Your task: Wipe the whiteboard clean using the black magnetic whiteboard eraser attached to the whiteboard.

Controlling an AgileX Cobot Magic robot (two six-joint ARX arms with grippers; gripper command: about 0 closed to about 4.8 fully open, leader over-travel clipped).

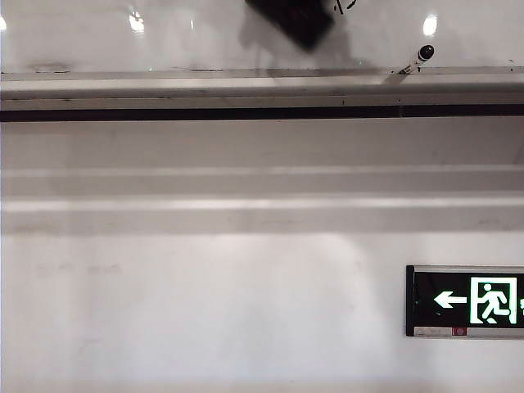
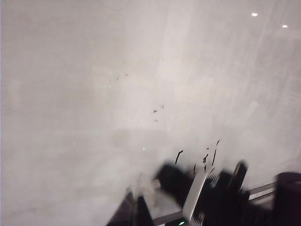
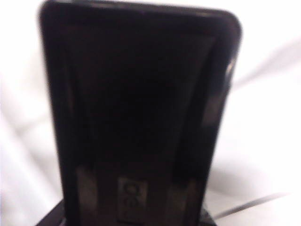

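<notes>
Right gripper [image 3: 136,212]: jaws not visible in its wrist view, but the black eraser [image 3: 136,113] fills that frame end-on, so I judge it clamped on the eraser. In the exterior view the eraser [image 1: 291,20] sits at the top centre, blurred, flat against the whiteboard [image 1: 123,45], probably to keep the felt on the ink. Left gripper [image 2: 141,212]: low in its own view, too dark to tell whether open or closed; it seems parked clear of the wiping. One eraser. One marker [image 1: 419,59] on the grey rail [image 1: 205,86]. One exit sign [image 1: 467,300], lower right. Several short pen strokes [image 2: 204,160] remain.
</notes>
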